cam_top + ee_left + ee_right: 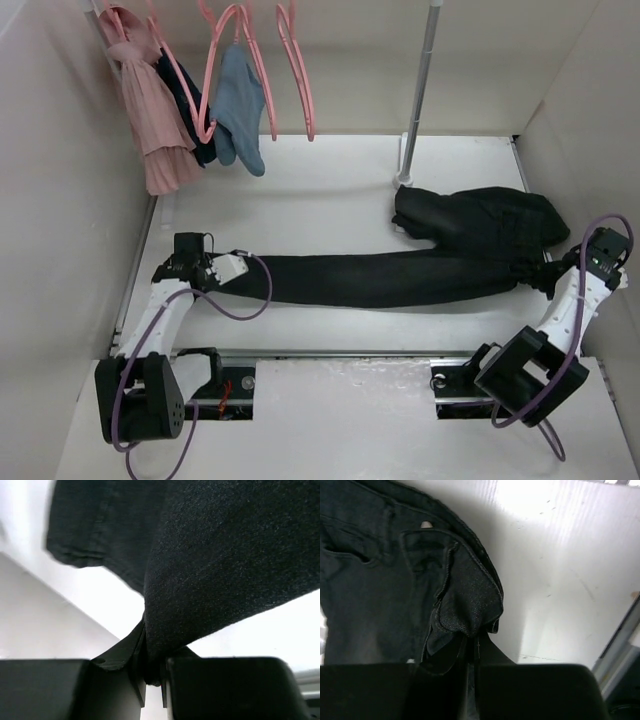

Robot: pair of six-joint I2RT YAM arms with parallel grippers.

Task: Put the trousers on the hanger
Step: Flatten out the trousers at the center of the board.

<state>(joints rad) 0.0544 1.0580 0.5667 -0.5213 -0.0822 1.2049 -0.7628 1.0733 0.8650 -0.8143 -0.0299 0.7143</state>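
Nearest to the arm bases, the left gripper (pixel 240 268) is clamped on the fabric at the leg end of the trousers (pixel 400 278). The trousers lie stretched from left to right across the white table (pixel 320 190). On the other side, the right gripper (pixel 542 272) pinches a fold of cloth at the waist part, near a pocket. The other leg is bunched up just beside the foot of a metal pole (pixel 418 100). Farther back hangs an empty pink hanger (pixel 308 115), well apart from the trousers. To its left hang a blue-grey garment (pixel 242 110), a navy garment (pixel 192 100) and a pink garment (pixel 150 110).
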